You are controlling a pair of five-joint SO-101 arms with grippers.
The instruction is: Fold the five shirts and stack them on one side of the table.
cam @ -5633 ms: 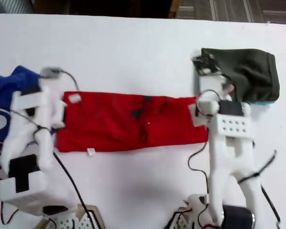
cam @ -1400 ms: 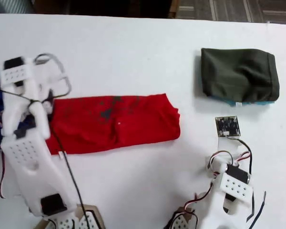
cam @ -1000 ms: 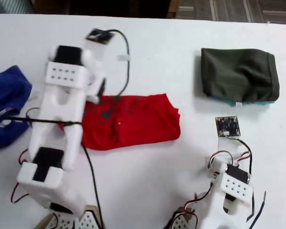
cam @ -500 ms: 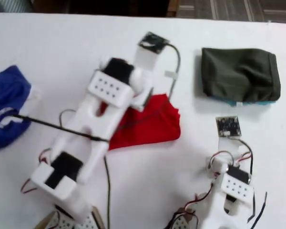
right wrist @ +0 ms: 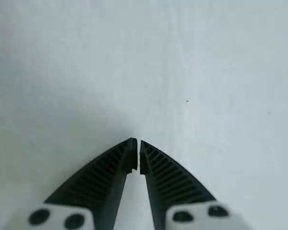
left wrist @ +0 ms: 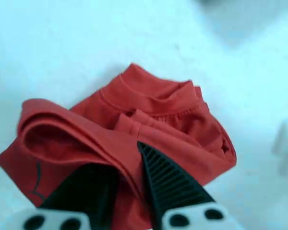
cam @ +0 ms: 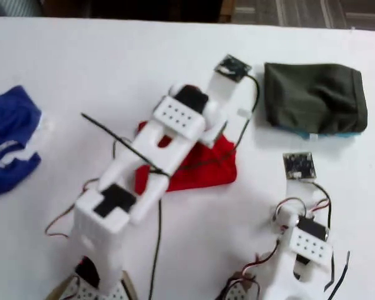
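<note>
Red shirt [cam: 206,169] lying bunched at mid-tabletop [cam: 144,56], one raised fold being clamped in left pincer [left wrist: 132,165], rest spreading just beyond it; right pincer [right wrist: 137,153] resting closed, gripping nothing, near right.

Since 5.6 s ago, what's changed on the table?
The left gripper, shut on the red shirt at its left end, carried that end rightward across the shirt and folded it into a short bundle. The right gripper left the shirt's right end and drew back to the near side; it is shut on nothing. The green folded shirt stayed put; the blue shirt shifted a little.
</note>
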